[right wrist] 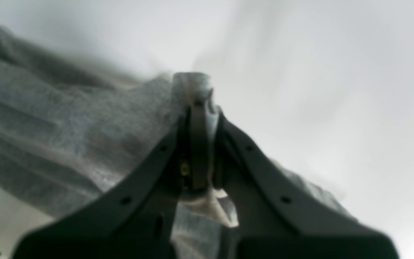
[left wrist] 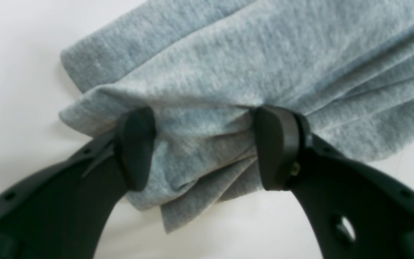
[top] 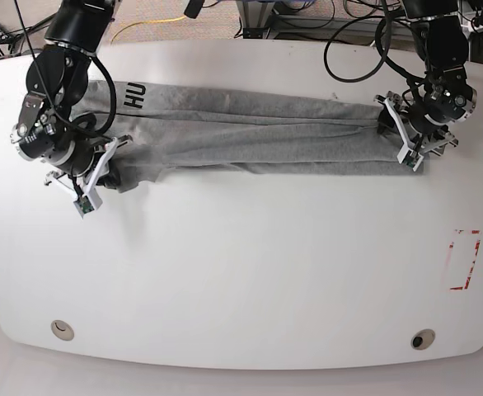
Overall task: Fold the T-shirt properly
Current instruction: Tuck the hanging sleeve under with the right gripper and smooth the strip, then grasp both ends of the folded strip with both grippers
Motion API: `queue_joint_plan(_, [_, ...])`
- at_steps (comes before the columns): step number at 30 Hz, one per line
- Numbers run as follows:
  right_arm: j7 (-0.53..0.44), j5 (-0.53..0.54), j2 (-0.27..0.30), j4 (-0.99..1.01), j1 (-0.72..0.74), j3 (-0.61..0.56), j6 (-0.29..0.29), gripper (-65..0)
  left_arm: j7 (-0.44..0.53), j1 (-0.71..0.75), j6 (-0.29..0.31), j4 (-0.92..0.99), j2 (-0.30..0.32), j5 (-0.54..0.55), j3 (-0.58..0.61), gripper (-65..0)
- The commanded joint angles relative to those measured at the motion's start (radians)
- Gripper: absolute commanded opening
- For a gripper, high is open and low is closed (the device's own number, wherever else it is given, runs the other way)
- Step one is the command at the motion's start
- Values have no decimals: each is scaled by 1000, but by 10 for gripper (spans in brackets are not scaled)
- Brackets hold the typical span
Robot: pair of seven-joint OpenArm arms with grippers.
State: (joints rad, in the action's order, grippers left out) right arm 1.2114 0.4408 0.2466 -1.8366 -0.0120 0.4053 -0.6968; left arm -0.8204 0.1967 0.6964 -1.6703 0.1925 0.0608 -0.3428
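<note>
The heather-grey T-shirt (top: 250, 132) lies pulled into a long band across the far half of the white table, with black lettering (top: 134, 97) at its left end. My right gripper (top: 108, 172) is at that left end. In the right wrist view it (right wrist: 201, 118) is shut on a pinch of the T-shirt (right wrist: 67, 136). My left gripper (top: 398, 136) is at the band's right end. In the left wrist view its jaws (left wrist: 205, 147) stand apart, straddling a bunched fold of the T-shirt (left wrist: 228, 64) that fills the gap between the pads.
A red rectangular outline (top: 464, 260) is marked on the table (top: 241, 272) near its right edge. Two round holes (top: 60, 330) (top: 423, 340) sit along the front edge. Cables (top: 349, 49) hang beyond the table's back edge.
</note>
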Motion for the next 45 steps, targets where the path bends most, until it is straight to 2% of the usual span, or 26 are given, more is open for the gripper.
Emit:
queue_joint_plan(1, [-9, 3, 17, -65, -15, 5, -1, -650, -18, -4, 2, -3, 20, -17, 1, -242])
queue_joint_plan(6, [37, 3, 10, -150, -87, 13, -1, -650, -18, -6, 2, -3, 22, -17, 1, -242])
queue_joint_plan(12, [43, 5, -16, -153, -144, 99, -1, -648, -18, -6, 2, -3, 23, -17, 1, -242])
queue_joint_plan(15, [41, 3, -25, -150, -153, 152, -1, -610, -18, -6, 2, -3, 31, -17, 1, -242])
queue_joint_plan(19, [40, 2, -39, -150, -174, 217, -1, -409, -18, -3, 2, -3, 34, -17, 1, -242])
queue_joint_plan(21, [40, -1, -43, -150, -179, 280, -1, -244, -18, -4, 2, -3, 34, -17, 1, -242])
queue_joint_plan(23, [38, -4, -51, -150, -179, 321, -1, -162, -18, -7, 2, -3, 34, -17, 1, -242])
queue_joint_plan(25, [37, -3, -68, -150, -182, 373, -1, -109, -18, -7, 2, -3, 35, -17, 3, -242])
queue_joint_plan(27, [35, 2, -76, -153, -188, 415, -1, -106, -18, -7, 2, -3, 35, -17, 3, -242])
queue_joint_plan(31, [38, 26, -80, -157, -190, 426, -1, -106, -18, -7, 2, -3, 35, -17, 3, -242])
queue_joint_plan(36, [41, 249, -99, -157, -225, 424, -1, -127, -18, -9, 2, -3, 35, -17, 3, -242])
queue_joint_plan(38, [41, 341, -103, -153, -230, 424, -1, -178, -18, -9, 2, -3, 35, -17, 3, -242])
queue_joint_plan(40, [41, 378, -105, -147, -230, 419, -1, -243, -18, -7, 2, -3, 35, -17, 3, -242])
queue_joint_plan(45, [35, 332, -117, -45, -204, 330, -1, -450, -18, -7, 2, -3, 35, -17, 3, -242])
